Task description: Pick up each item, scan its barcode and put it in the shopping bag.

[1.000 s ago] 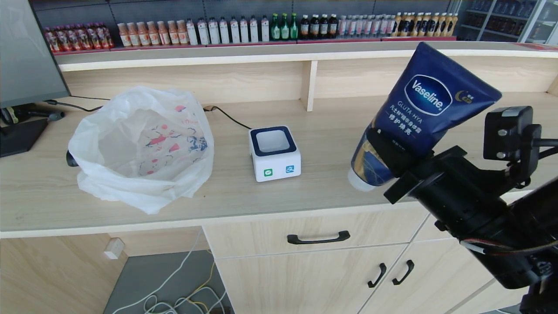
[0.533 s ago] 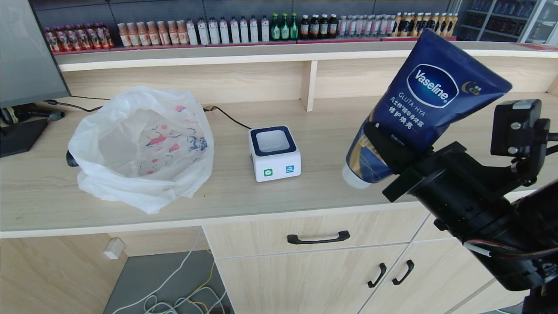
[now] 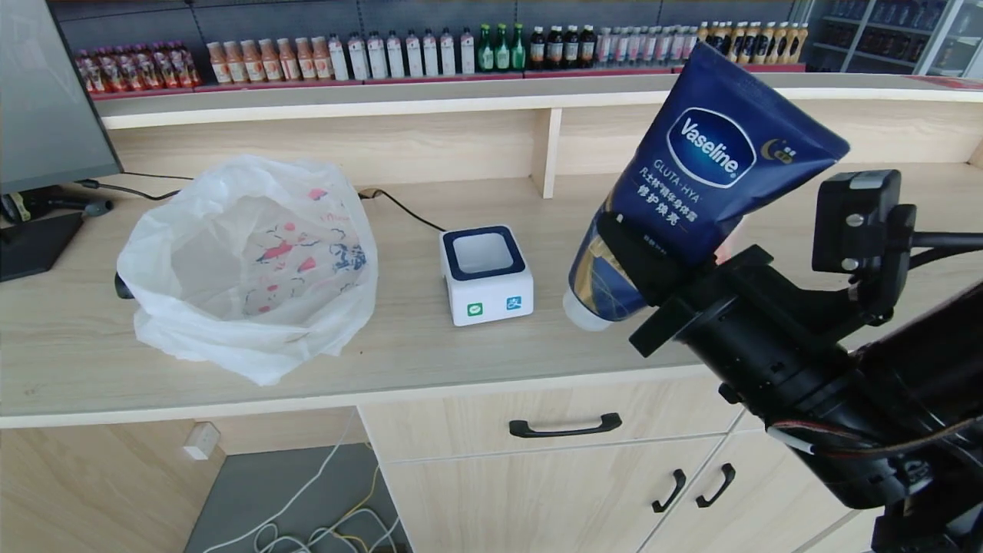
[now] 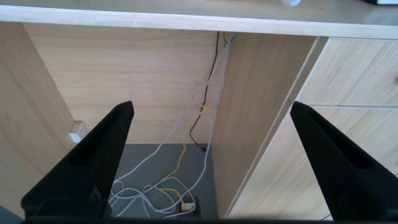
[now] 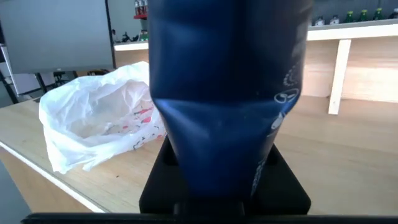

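— Two grippers to account for. What about the right gripper (image 3: 653, 265)?

— It is clamped on the blue lotion tube (image 3: 695, 169). Its black fingers (image 3: 626, 246) press the lower body just above the white cap (image 3: 582, 313). The tube is tilted, cap down and toward the robot's left, crimped end up and to the right.

— Where is it relative to the scanner (image 3: 485, 274)?

— To the scanner's right and apart from it, held up over the wooden counter (image 3: 430, 346). The scanner is a small white box whose dark-rimmed window faces upward (the tube's printed front faces the head camera, so I cannot tell where its barcode sits).

— And the shopping bag (image 3: 246, 261)?

— White plastic with red and blue print. It stands open on the counter to the left of the scanner, well apart from the tube. In the right wrist view it lies beyond the tube, mouth gaping.

— The left gripper (image 4: 211, 112)?

— Spread wide and empty, low in front of the cabinet and below the counter's edge. Between its two dark fingers, loose cables (image 4: 186, 155) hang down toward a grey floor.

— Anything else around?

— A black cord (image 3: 399, 203) runs from the scanner back behind the bag. A monitor (image 3: 46, 92) stands at the far left, and a row of bottles (image 3: 461, 50) lines the shelf behind. Drawers with black handles (image 3: 564, 425) sit under the counter.
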